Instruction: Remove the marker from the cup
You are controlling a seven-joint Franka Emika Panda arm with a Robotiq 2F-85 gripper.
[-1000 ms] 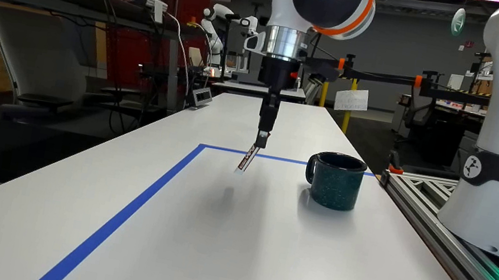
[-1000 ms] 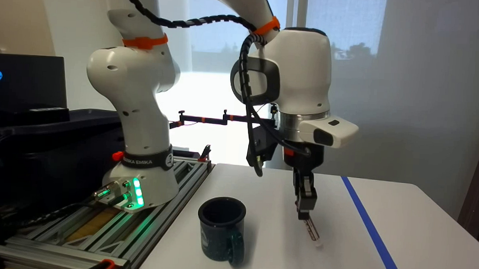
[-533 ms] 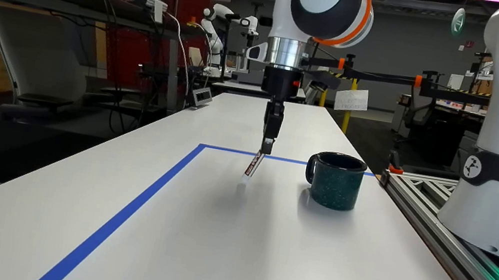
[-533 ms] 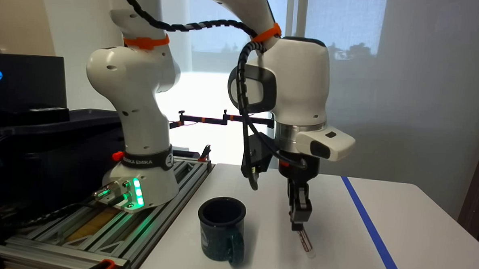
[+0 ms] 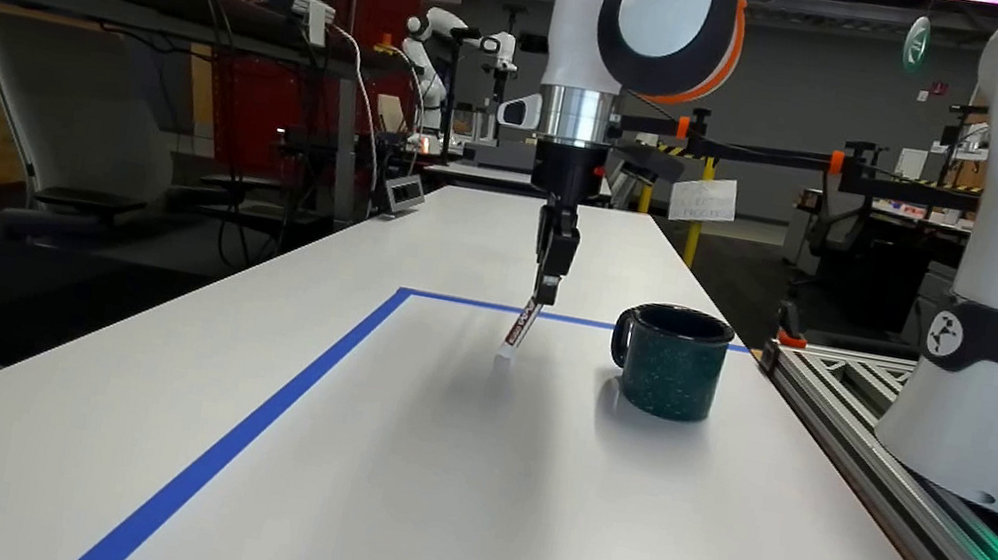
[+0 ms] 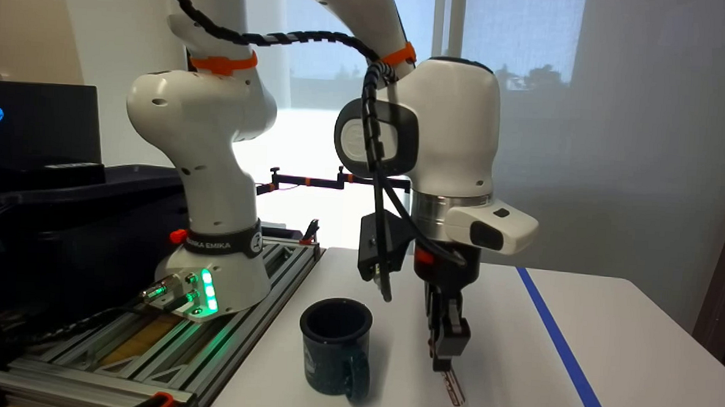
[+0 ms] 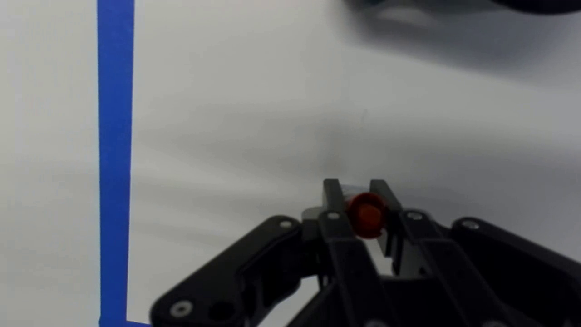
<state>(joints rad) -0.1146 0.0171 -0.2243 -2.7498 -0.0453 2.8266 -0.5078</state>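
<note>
wrist view showed the marker end-on, its round red end between the tips of the gripper, which was clamped on it. in both exterior views it hung outside the cup, apart from it on the handle side, its dark-labelled body slanting so that the whitish lower end, near the table, pointed away from the cup; the gripper hid the upper part. the cup stood upright. beyond the marker from the cup ran blue tape, and on the cup's opposite side stood the robot base.
</note>
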